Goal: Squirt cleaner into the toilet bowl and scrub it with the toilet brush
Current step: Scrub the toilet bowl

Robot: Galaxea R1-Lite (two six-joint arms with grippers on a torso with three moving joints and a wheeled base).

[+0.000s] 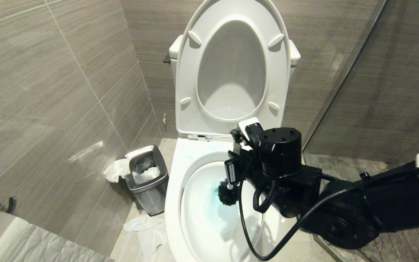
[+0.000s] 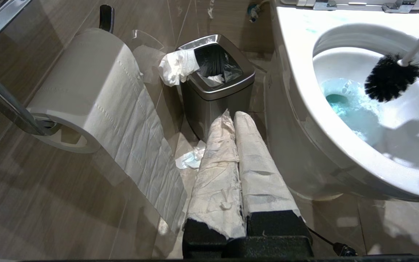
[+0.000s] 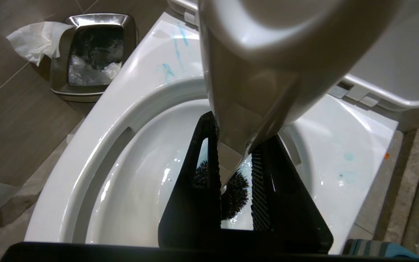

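Gripping the toilet brush (image 1: pixel 228 191), right gripper (image 3: pixel 233 160) above blue-tinted toilet bowl (image 1: pixel 175 189), no legible writing.

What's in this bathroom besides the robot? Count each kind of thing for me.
Toilet: 1
Toilet brush: 1
Steel waste bin: 1
Toilet paper roll: 1
Loose tissue on the floor: 1 patch
Total: 5

Tiled floor (image 1: pixel 129 251): steel bin (image 1: pixel 147 183), crumpled tissues (image 1: pixel 147 231).
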